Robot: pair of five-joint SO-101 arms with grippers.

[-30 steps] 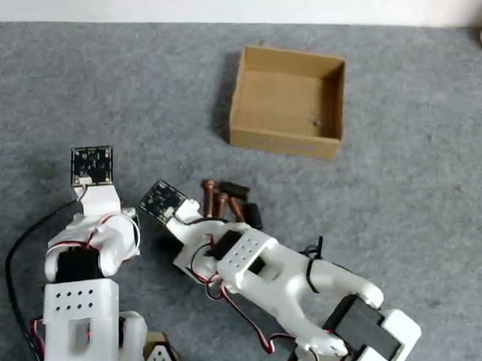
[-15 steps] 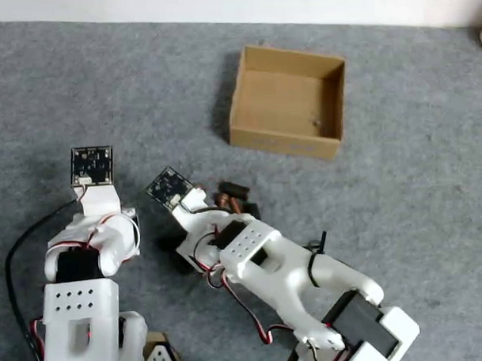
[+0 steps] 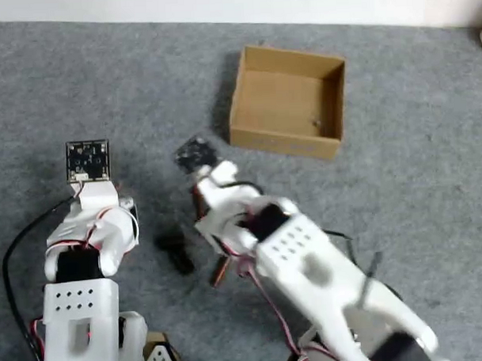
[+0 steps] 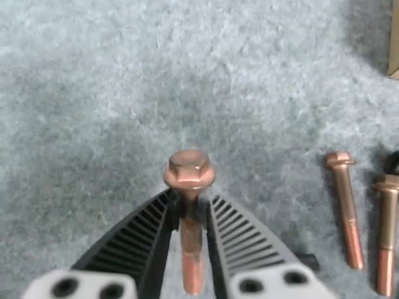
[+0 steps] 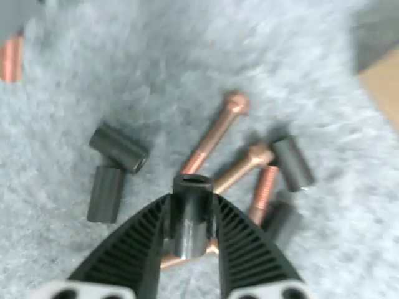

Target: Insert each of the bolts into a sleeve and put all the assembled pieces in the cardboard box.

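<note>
A: So, why's your L gripper point(image 4: 190, 202) pinching a bolt point(image 4: 190, 171) by the shank?
B: Leaves the head free, prob. for mating. Your R gripper point(image 5: 192, 198) clamps a sleeve point(image 5: 190, 224), bore end poking out, above loose bolts point(image 5: 215, 138). Box point(image 3: 281, 139) sits well apart, nothing in it yet.

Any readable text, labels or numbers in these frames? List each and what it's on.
None can be read.
cardboard box: nothing legible on its walls.
bolt in the left gripper: no legible head marking.
sleeve in the right gripper: no marking visible.
</note>
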